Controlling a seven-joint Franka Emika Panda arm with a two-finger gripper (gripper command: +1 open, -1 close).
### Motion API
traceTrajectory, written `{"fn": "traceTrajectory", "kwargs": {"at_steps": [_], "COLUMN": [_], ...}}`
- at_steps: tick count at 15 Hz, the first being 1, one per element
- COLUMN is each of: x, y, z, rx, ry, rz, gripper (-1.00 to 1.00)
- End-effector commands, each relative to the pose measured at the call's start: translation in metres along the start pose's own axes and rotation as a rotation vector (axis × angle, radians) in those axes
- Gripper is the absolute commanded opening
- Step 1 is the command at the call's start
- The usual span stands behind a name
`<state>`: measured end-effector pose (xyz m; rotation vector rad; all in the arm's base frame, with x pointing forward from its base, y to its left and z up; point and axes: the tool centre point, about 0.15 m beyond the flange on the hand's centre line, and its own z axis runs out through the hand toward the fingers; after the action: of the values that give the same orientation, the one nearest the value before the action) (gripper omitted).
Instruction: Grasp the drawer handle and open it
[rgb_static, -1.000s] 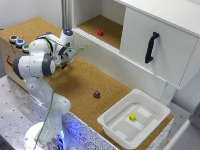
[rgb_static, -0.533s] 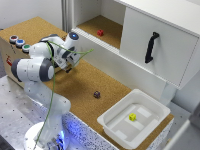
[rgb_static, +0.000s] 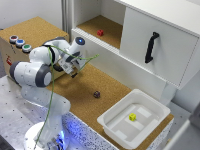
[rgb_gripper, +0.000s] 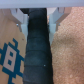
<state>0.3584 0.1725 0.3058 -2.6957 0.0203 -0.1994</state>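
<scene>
While the gripper (rgb_static: 74, 68) hung low over the cork beside the drawer front, its jaws stood either side of a black handle (rgb_gripper: 39, 47). Pulling outward was already under way.

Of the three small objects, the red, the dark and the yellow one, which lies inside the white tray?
The yellow block. It sits in the white tray, while the dark object lies on the cork surface and the red block sits in the open cabinet compartment.
</scene>
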Motion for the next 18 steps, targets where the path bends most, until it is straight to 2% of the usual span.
{"fn": "traceTrajectory", "kwargs": {"at_steps": [1, 7, 8, 10, 11, 14, 16, 18], "x": [0.005, 0.007, 0.006, 0.002, -0.001, 0.001, 0.005, 0.010], "y": [0.059, 0.079, 0.082, 0.091, 0.094, 0.081, 0.071, 0.062], "z": [0.007, -0.008, -0.010, -0.016, -0.018, -0.025, -0.029, -0.029], "rx": [0.034, 0.020, 0.018, -0.010, -0.002, -0.017, -0.056, -0.036], "ry": [0.015, 0.027, 0.027, 0.021, 0.020, -0.008, -0.016, -0.013], "rz": [-0.010, -0.002, 0.000, 0.015, 0.019, -0.080, -0.128, -0.153], "gripper": [-1.00, -1.00, 1.00, 1.00, 1.00, 1.00, 1.00, 1.00]}}
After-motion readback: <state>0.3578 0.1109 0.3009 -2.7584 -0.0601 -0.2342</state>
